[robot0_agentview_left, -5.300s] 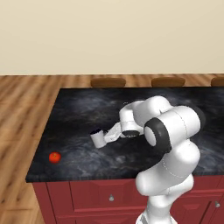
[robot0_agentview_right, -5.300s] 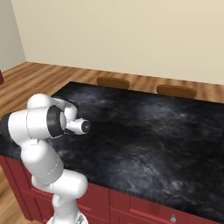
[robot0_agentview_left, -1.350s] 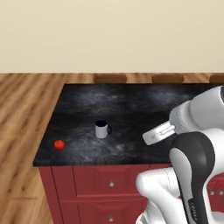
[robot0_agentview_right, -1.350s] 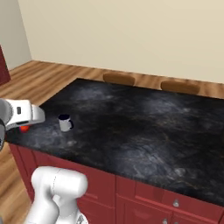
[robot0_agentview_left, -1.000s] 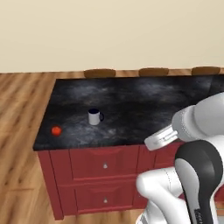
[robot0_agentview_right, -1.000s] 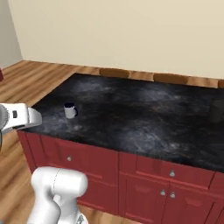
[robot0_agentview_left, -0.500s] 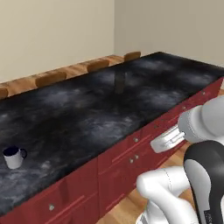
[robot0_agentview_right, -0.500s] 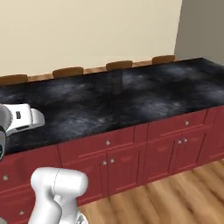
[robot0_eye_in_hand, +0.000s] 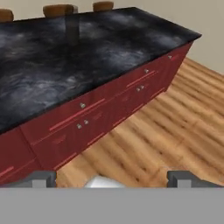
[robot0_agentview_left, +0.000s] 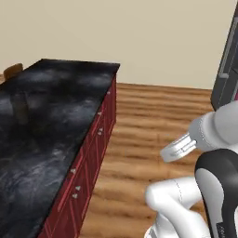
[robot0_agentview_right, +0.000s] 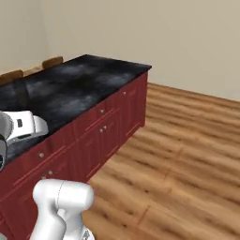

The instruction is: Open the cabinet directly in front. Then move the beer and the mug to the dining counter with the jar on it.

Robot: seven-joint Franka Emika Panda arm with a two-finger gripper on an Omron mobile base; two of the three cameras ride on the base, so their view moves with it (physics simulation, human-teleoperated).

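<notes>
Long black marbled stone dining counter (robot0_eye_in_hand: 87, 48) on red drawer-fronted base, running toward 2 o'clock in hand view. Possibly glass jar (robot0_eye_in_hand: 72, 28) at 11 o'clock, blurred. Two-finger gripper (robot0_eye_in_hand: 111, 178) spread wide, empty.

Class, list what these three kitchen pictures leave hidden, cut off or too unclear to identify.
- Dining counter: near end cut off by the left base view's edge.
- Dark upright shape on it: too blurred to identify, hand view.
- Grey appliance: cropped at the right edge.
- Stools: mostly hidden behind the counter.
</notes>
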